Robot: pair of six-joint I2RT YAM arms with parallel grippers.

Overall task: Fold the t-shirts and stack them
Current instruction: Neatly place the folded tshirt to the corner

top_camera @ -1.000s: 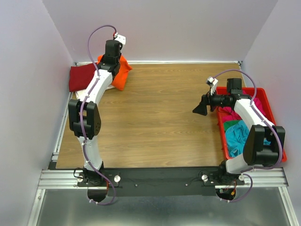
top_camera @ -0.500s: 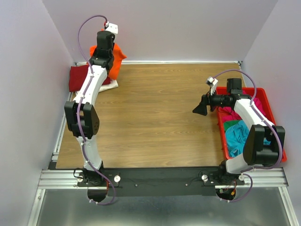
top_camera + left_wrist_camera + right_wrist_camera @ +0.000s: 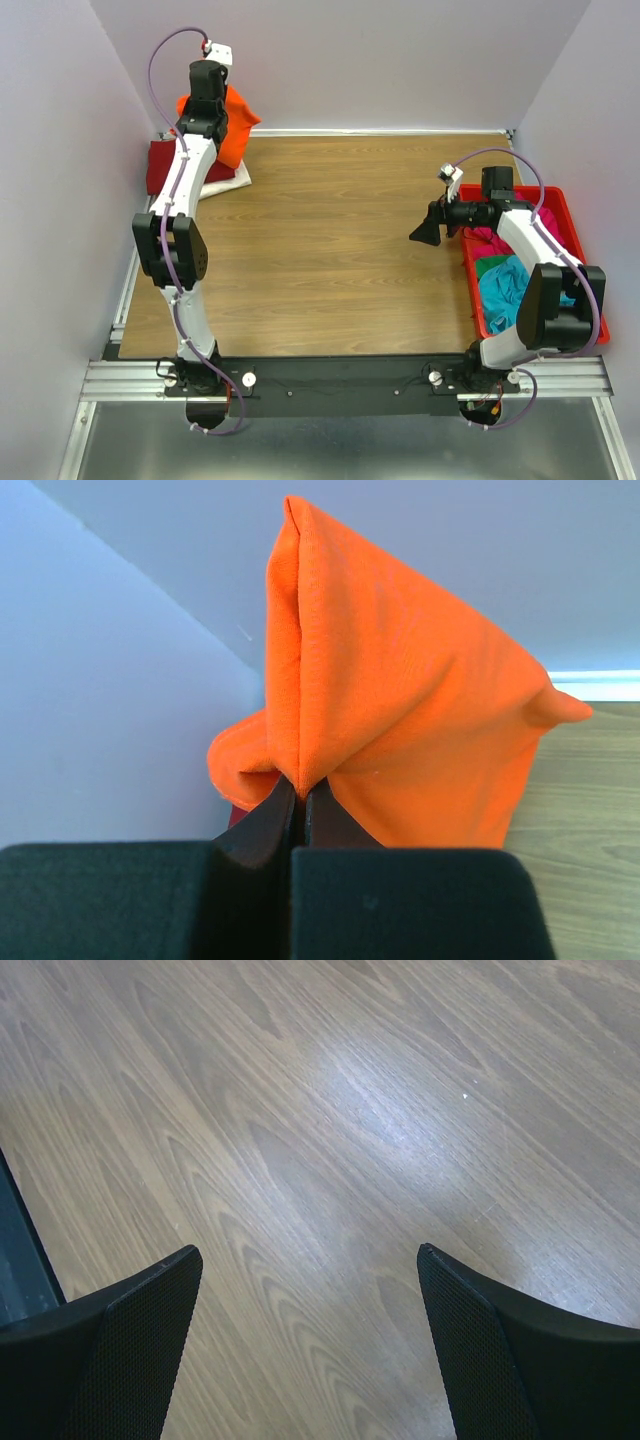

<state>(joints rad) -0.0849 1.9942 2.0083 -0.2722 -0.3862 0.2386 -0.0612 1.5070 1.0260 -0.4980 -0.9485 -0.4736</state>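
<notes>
Left wrist view, and here's the orange t-shirt [image 3: 400, 710] right up close. A folded edge is pinched between the two dark fingers [image 3: 262, 820] of the left gripper [image 3: 300, 795], jaws squeezed tight together on the cloth. The shirt hangs bunched in front of the pale wall corner, well up off the surface.

Out to the top view: that orange bundle is held aloft at the far-left corner, at the end of a long, stretched-out left arm. Below it on the wooden table [image 3: 340, 230] lies the dark red t-shirt [image 3: 160, 165], hard against the left wall. The white t-shirt [image 3: 230, 182] is underneath it, partly hidden by the arm.

Across to the right edge, the red tray [image 3: 570, 215] holds the teal t-shirt [image 3: 505, 290] and the magenta pink t-shirt [image 3: 495, 240] in a heap. A patch of green cloth [image 3: 490, 267] shows between them.

The right gripper [image 3: 425, 232] hovers above the wood just left of the tray. Its own wrist view shows both mesh-faced fingers [image 3: 120, 1350] spread wide apart, released, with only wood grain beneath them.
</notes>
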